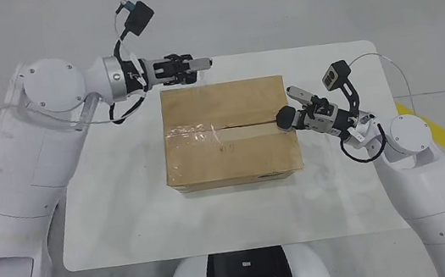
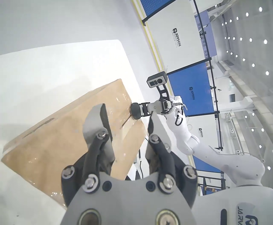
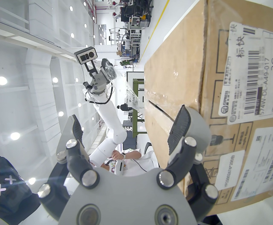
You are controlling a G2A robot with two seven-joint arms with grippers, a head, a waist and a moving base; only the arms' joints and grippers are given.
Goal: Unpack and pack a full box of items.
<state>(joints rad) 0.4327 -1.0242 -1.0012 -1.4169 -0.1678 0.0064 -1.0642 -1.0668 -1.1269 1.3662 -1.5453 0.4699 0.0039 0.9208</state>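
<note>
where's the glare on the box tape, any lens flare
top view: clear tape on the box shines faintly; left wrist view: small glints on it; right wrist view: strongest tape glare, plus a flare streak off a ceiling light

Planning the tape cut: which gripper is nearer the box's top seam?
Right. The right gripper is at the end of the seam on the box. The left gripper is by the box's far long edge, away from the seam.

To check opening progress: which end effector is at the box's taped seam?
The right end effector, open at the end of the box where the seam ends; the left end effector is beyond the far edge.
</note>
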